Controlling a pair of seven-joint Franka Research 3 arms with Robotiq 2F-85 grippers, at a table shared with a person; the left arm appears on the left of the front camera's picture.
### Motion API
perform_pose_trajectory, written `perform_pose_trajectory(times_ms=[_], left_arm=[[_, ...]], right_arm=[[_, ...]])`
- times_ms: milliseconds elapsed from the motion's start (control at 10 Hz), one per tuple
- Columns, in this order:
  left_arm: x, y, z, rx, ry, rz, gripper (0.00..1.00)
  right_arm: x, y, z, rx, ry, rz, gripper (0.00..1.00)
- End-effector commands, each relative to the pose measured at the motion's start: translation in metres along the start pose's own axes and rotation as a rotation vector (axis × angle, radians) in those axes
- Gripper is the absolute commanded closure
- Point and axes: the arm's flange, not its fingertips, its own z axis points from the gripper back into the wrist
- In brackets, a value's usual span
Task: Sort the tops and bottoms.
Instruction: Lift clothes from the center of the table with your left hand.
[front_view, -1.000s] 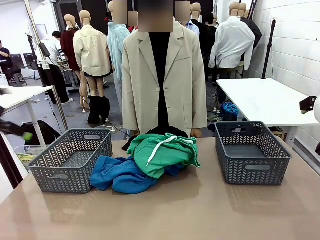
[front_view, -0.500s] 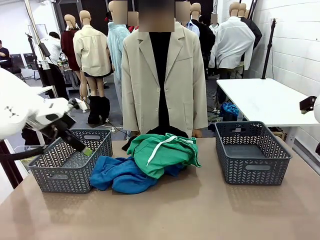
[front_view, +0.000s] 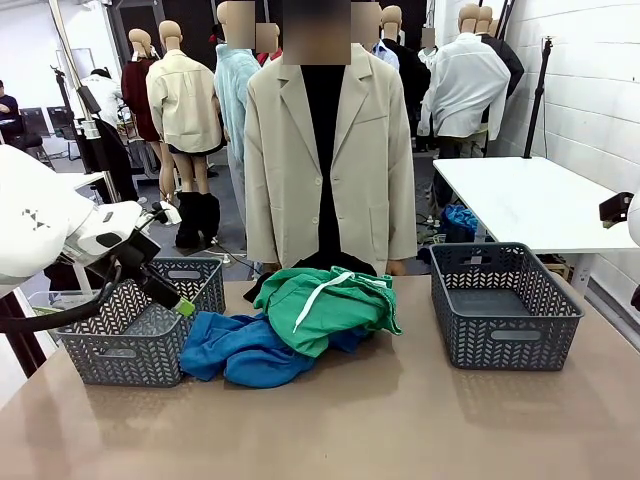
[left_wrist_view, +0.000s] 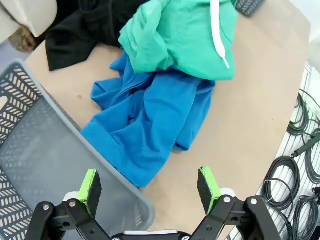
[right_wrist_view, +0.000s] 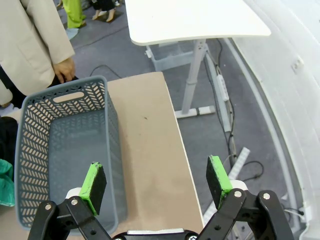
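Observation:
The clothes lie in a pile at the table's middle. A bright blue top (front_view: 245, 350) spreads toward the left, and a green bottom (front_view: 325, 305) with a white drawstring rests partly on it. Behind them a black bottom (front_view: 330, 263) lies at the far edge. My left gripper (front_view: 180, 303) hangs open over the left basket's right end, just left of the pile. In the left wrist view the left gripper (left_wrist_view: 149, 184) holds nothing, and the blue top (left_wrist_view: 150, 120), green bottom (left_wrist_view: 180, 40) and black bottom (left_wrist_view: 80, 30) lie ahead of it. My right gripper (right_wrist_view: 155, 180) is open and holds nothing above the table's right edge.
Two grey lattice baskets flank the pile, the left basket (front_view: 100, 352) and the right basket (front_view: 505, 340), both with nothing in them. A person in a beige jacket (front_view: 330, 150) stands at the far edge, one hand (right_wrist_view: 65, 70) near the right basket (right_wrist_view: 65, 150). A white side table (right_wrist_view: 195, 20) stands beyond.
My left arm has swung in from the left edge and moved right over the left basket, toward the pile. The clothes and baskets have not moved.

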Motion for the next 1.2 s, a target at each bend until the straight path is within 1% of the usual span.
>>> perform_pose_trajectory(times_ms=[0,200,300,400,600,800,1000,1100], left_arm=[[-0.001,0.002,0.003,-0.006,-0.013,0.006,0.00],[0.019,-0.003,-0.012,-0.086,-0.145,-0.137,0.00],[0.032,-0.004,-0.020,-0.130,-0.176,-0.176,0.00],[0.047,-0.003,-0.031,-0.148,-0.208,-0.214,0.00],[0.080,0.000,-0.063,-0.256,-0.158,-0.270,0.00],[0.109,0.012,-0.108,-0.275,-0.094,-0.326,0.00],[0.117,0.021,-0.132,-0.303,-0.093,-0.325,0.00],[0.117,0.026,-0.136,-0.267,-0.095,-0.340,0.00]], right_arm=[[-0.001,-0.002,0.000,0.001,0.008,-0.003,0.00],[-0.001,-0.002,0.000,0.001,0.008,-0.003,0.00],[-0.001,-0.002,0.000,0.001,0.008,-0.003,0.00],[-0.001,-0.002,0.000,0.001,0.008,-0.003,0.00],[-0.001,-0.002,0.000,0.001,0.008,-0.003,0.00],[-0.001,-0.002,0.000,0.001,0.008,-0.003,0.00],[-0.001,-0.002,0.000,0.001,0.008,-0.003,0.00],[-0.001,-0.002,0.000,0.001,0.008,-0.003,0.00]])
